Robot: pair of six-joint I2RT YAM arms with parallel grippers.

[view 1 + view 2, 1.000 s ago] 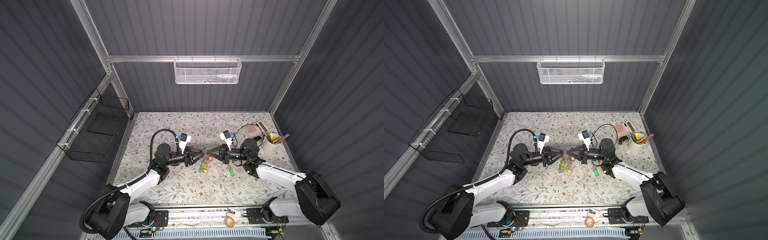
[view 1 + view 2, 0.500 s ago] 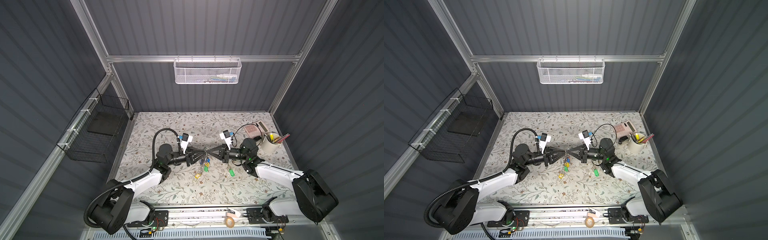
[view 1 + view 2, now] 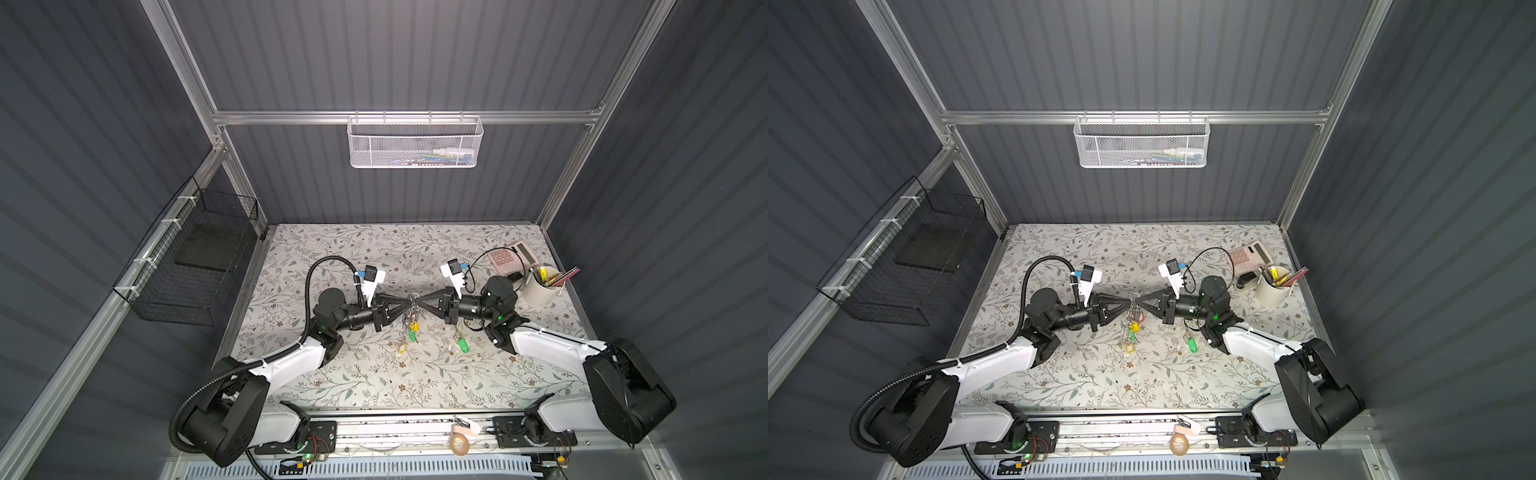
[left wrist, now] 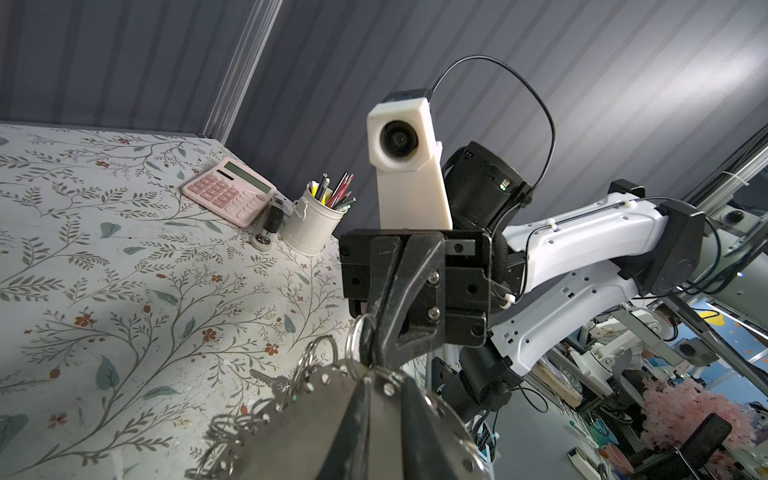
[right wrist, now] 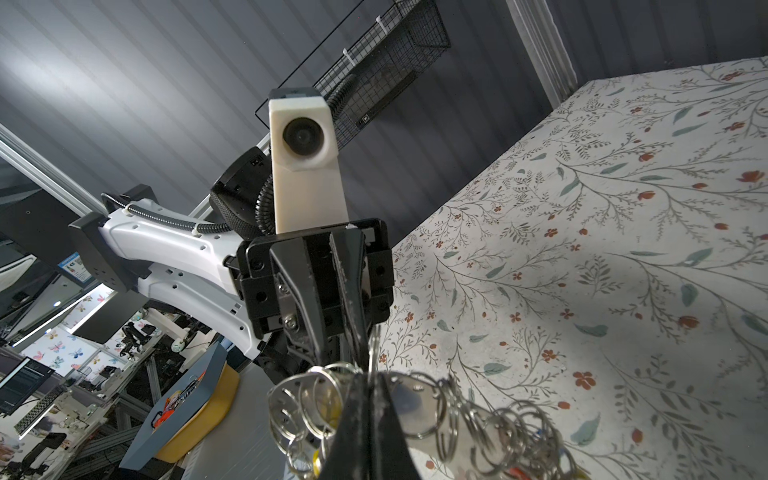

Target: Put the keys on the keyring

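Right gripper clamped the raised keyring (image 3: 410, 321), left gripper at it, part open; keys (image 3: 461, 343) lay on the table (image 3: 374, 374) below, nearer the right arm.

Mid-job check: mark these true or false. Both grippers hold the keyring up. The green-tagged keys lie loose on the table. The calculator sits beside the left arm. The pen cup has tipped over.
1. Both grippers hold the keyring up. False: only the right gripper holds it up; the left gripper is still part open.
2. The green-tagged keys lie on the table, apart from the keyring. True.
3. The calculator sits beside the left arm. False: the calculator is in the far right corner, next to the pen cup.
4. The pen cup has tipped over. False: it stands upright.
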